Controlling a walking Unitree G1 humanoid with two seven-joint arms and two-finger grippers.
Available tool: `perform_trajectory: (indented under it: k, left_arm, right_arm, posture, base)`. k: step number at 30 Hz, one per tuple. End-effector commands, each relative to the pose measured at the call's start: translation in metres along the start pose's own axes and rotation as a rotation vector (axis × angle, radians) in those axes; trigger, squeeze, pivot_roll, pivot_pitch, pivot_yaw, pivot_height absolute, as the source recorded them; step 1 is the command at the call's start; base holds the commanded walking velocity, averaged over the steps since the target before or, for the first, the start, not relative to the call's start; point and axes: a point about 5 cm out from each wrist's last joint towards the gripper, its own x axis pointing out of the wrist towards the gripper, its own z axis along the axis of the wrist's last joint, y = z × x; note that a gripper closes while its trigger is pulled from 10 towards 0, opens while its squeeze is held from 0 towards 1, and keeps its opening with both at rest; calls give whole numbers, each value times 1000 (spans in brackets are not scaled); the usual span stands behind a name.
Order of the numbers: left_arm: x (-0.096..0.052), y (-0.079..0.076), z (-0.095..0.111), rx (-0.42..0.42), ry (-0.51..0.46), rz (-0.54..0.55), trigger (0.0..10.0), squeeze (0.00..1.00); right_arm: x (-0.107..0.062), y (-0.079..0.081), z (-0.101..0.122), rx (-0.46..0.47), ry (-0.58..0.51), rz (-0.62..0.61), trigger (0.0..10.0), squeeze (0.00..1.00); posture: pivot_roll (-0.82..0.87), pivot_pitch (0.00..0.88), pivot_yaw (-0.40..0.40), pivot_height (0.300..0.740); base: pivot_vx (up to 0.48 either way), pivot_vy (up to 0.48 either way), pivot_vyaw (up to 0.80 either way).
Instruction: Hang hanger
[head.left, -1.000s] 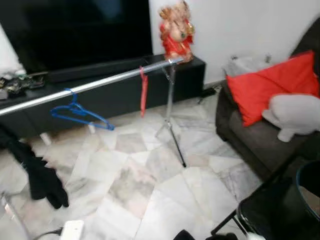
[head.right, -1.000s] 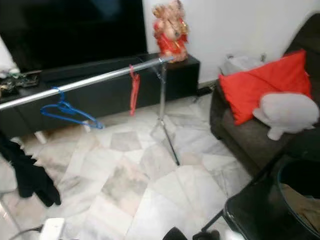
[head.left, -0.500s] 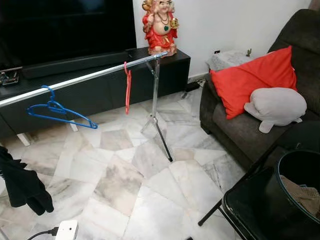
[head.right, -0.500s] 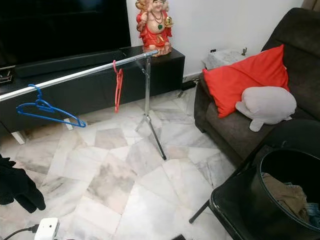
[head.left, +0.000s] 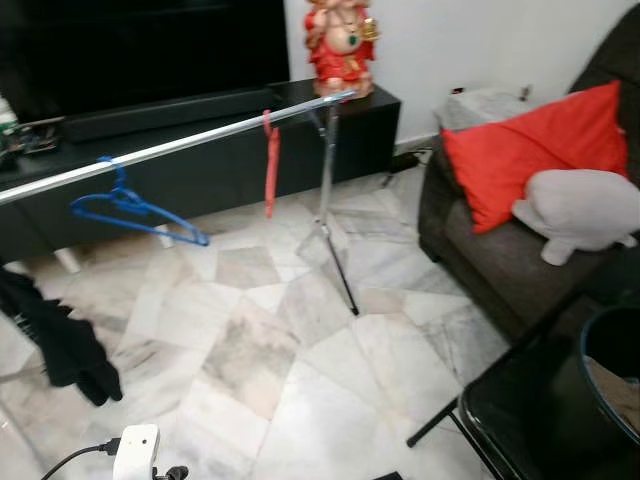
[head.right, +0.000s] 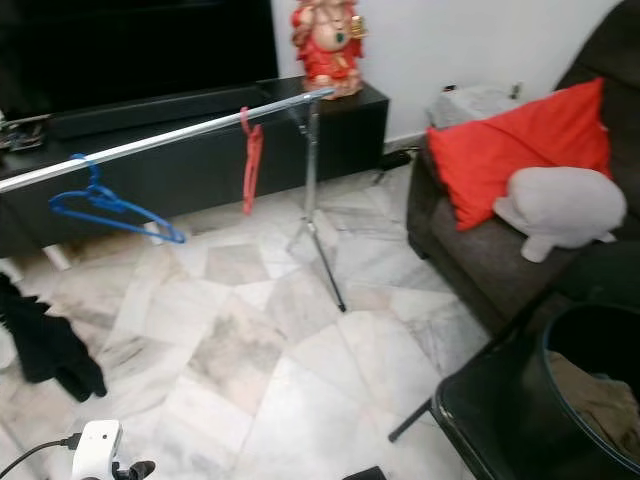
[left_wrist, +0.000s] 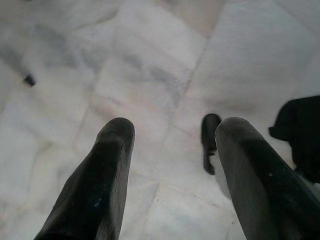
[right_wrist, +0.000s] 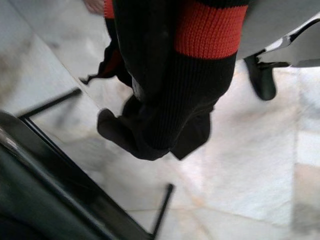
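A silver rail (head.left: 190, 142) on a tripod stand (head.left: 328, 205) crosses the room in front of a black TV cabinet. A blue hanger (head.left: 132, 207) hangs on it towards the left, and a red hanger (head.left: 270, 162) further right, near the stand. In the left wrist view my left gripper (left_wrist: 175, 131) points down at the marble floor, open, nothing between its fingers (left_wrist: 112, 150). In the right wrist view a black knit garment with a red stripe (right_wrist: 170, 75) hangs close before the camera, above the floor and beside the edge of a black folding chair (right_wrist: 45, 175).
A dark sofa (head.left: 480, 250) with a red cushion (head.left: 540, 150) and a grey plush stands at the right. A black basket (head.left: 600, 390) sits at the lower right, a black garment (head.left: 60, 340) hangs at the left, a white part of my left gripper shows at the bottom. A red statue (head.left: 340, 45) tops the cabinet.
The head camera has swung, so the whole scene has shifted in the picture and is slightly blurred. Both hangers keep their places on the rail.
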Motion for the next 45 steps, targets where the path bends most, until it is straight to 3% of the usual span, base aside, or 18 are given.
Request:
perform_trajectory:
  k: [1,8,12,19,24,28,30,31,34,36,37,39,45]
  left_arm:
    - [-2,4,-11,-5,40,17,10000,0]
    - [-2,3,-13,-18,44,23,10000,0]
    - [-3,3,-14,-27,43,25,10000,0]
    - [-4,4,-19,-26,50,26,10000,0]
    - [-5,6,-22,-32,51,35,10000,0]
    - [-7,7,-25,-68,-17,64,10000,0]
    - [-7,7,-25,-71,-24,66,10000,0]
    - [-9,8,-24,-79,-73,85,10000,0]
    - [-11,7,-23,-97,-154,100,10000,0]
    - [-12,6,-22,-100,-198,96,10000,0]
    - [-13,12,30,-54,-398,77,10000,0]
    - [-20,12,59,-36,-534,57,10000,0]
    - [-35,-6,67,18,-670,3,10000,0]
  right_arm:
    - [-1,3,-4,-12,5,14,10000,0]
    - [-1,4,-4,-30,-3,28,10000,0]
    - [0,0,15,7,-113,41,10000,0]
    - [-1,1,61,38,-378,172,10000,0]
    - [1,20,77,19,-457,238,10000,0]
    - [7,45,90,33,-492,238,10000,0]
    - [8,46,90,39,-496,238,10000,0]
    - [11,62,103,61,-515,233,10000,0]
    - [11,79,121,59,-577,233,10000,0]
    - [10,78,126,57,-605,221,10000,0]
    - [8,72,126,60,-625,203,10000,0]
    - [7,67,124,66,-633,182,10000,0]
    - [6,62,119,44,-624,164,10000,0]
  posture:
    - [-70,104,59,740]
    - [-70,93,54,740]
    - [-72,90,51,740]
    - [-100,82,50,740]
    - [-108,70,49,740]
    - [-97,28,49,740]
    - [-97,28,49,740]
    - [-92,17,48,740]
    - [-84,0,44,740]
    - [-73,0,44,740]
    - [-63,0,45,740]
    - [-62,0,45,740]
    - [-75,0,55,740]
  base:
    - [0,0,775]
    - [0,0,786]
    - [0,0,784]
    - [0,0,775]
    - [0,0,457]
    - [0,0,0]
    - [0,0,0]
    - [0,0,0]
    - [0,0,0]
    - [0,0,0]
    - [0,0,0]
    - [0,0,0]
    - [0,0,0]
